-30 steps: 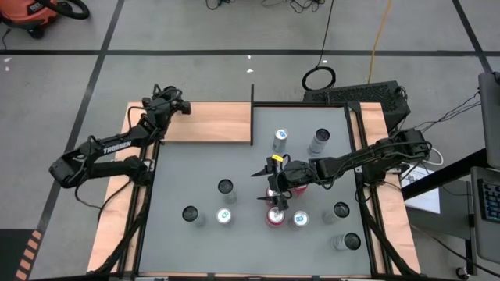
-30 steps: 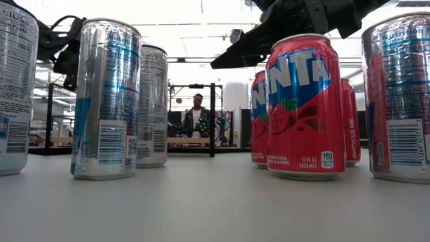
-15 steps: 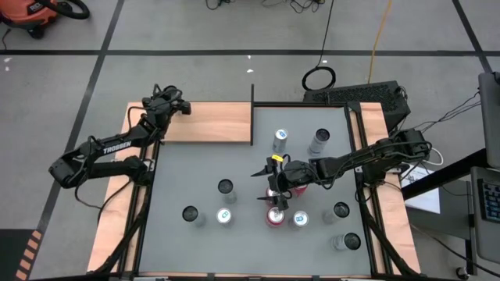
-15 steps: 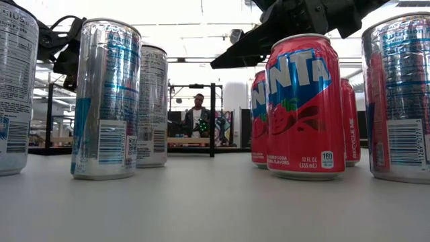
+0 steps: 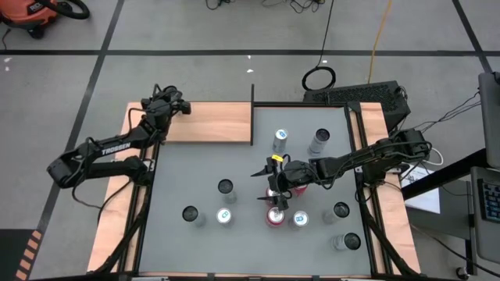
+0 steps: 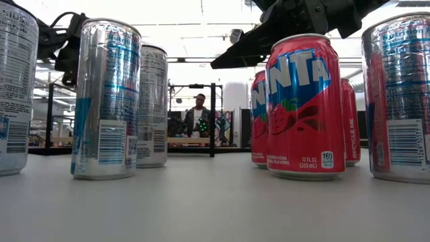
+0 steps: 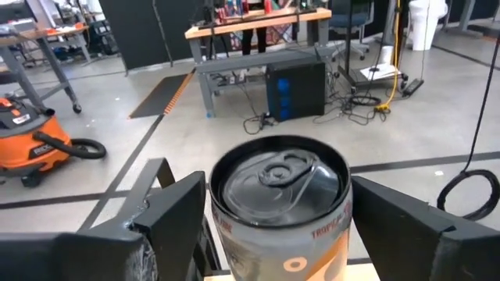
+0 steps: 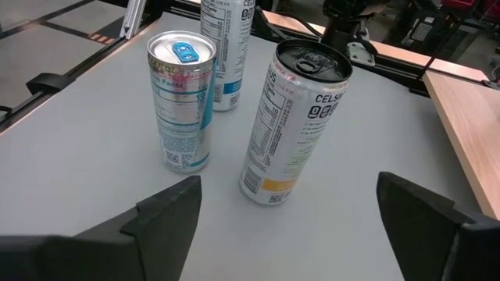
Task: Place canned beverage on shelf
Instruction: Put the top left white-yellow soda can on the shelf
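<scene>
Since the earlier frames, only the left gripper [image 7: 266,234] has shifted slightly; its fingers stand spread either side of a can [image 7: 280,204] on the shelf [image 5: 211,123], apparently released. Next it must back straight off without tipping the can, while the right gripper [image 5: 275,190] hangs open above a red can [image 5: 274,216].

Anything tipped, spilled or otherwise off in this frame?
Nothing stands out. Every can on the grey table stands upright, with no spill visible. The left claw sits open around a can at the shelf; the right claw hovers open mid-table.
</scene>
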`<state>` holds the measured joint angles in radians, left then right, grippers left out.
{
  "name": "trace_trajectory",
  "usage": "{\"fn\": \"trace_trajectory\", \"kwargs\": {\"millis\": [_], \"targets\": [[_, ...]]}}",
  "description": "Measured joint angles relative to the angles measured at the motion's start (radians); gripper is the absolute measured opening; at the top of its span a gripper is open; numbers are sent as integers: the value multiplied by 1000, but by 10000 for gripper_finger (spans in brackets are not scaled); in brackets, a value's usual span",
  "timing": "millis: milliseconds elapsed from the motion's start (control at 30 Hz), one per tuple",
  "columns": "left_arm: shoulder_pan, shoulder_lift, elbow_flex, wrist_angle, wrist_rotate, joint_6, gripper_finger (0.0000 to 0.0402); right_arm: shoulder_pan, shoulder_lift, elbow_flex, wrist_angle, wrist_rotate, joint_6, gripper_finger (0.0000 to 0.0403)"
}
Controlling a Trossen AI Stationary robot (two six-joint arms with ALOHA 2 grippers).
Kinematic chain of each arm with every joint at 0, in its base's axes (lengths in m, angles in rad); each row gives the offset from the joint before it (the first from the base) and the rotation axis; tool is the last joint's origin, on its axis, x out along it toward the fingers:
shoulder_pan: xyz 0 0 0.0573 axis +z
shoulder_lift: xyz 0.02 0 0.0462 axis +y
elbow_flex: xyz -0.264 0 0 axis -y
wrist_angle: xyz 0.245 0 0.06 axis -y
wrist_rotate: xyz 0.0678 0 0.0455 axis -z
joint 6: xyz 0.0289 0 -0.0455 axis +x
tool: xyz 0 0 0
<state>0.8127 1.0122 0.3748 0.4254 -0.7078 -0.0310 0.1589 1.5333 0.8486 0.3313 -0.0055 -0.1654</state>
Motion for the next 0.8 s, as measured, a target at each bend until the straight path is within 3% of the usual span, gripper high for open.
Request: {"fn": "trace_trajectory", "kwargs": {"millis": [500,700,800], "targets": [[-123,-164,3,14,-56,121,306,0,0,0,-1,0,-6,320],[-247,-203,3,2,-61,90,306,0,0,0,-1,0,-7,320],[-340,-200,3,-6,-112,89,306,0,0,0,-1,0,-5,320]]}}
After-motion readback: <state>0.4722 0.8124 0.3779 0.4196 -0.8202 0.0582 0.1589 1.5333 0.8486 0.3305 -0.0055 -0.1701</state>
